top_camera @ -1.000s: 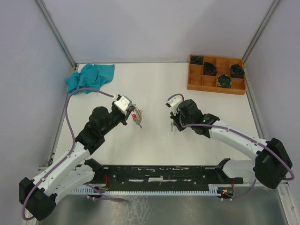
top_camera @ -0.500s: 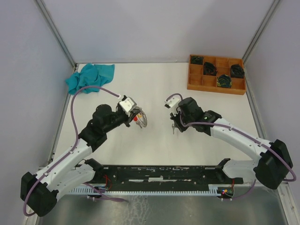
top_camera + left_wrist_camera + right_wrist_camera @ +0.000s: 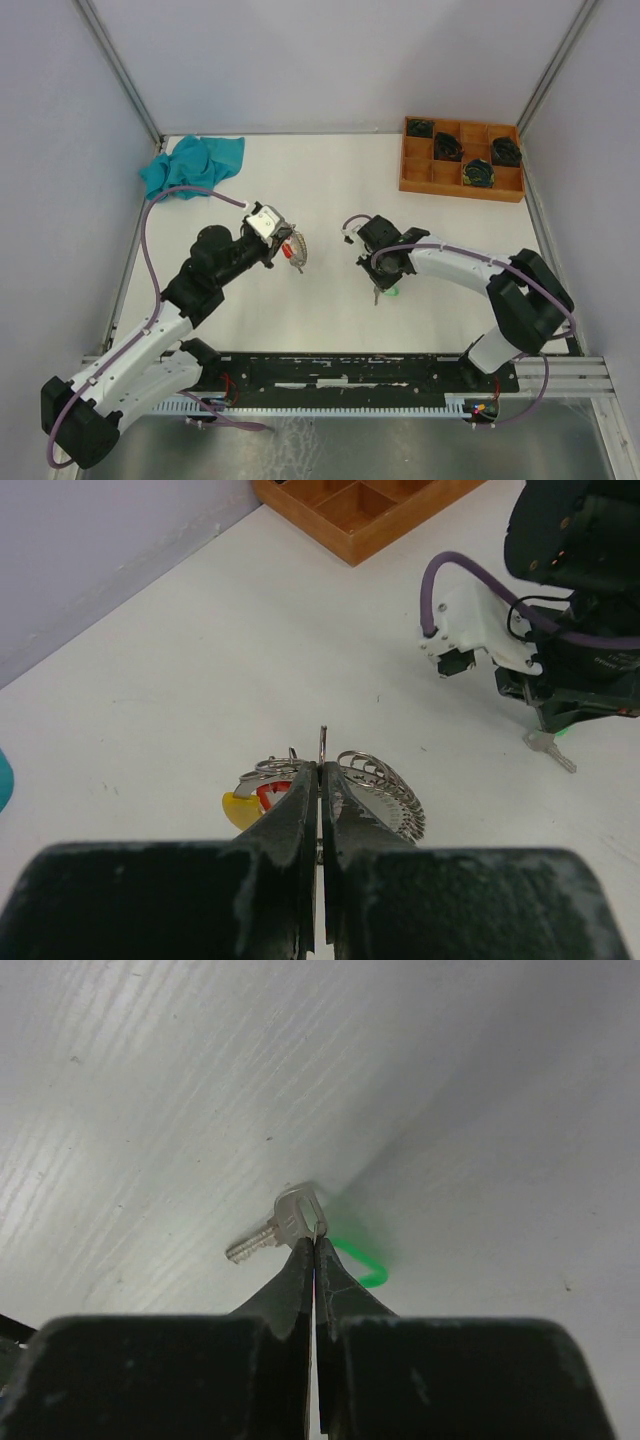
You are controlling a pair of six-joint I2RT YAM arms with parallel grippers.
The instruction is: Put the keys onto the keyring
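Note:
My left gripper is shut on the keyring, a silvery ribbed ring held well above the table. A yellow tag and a red tag show at the ring's left side. From above, the left gripper and keyring are left of centre. My right gripper is shut on the small loop of a silver key with a green tag, close over the table. In the top view the right gripper is right of centre, with the green tag beneath it.
An orange wooden tray with black coils in its compartments stands at the back right. A teal cloth lies at the back left. Bare white table lies between the two grippers. Grey walls close in both sides.
My right wrist has turned and come down toward the table, and the green tag now shows under it. My left gripper has stayed nearly still with the keyring.

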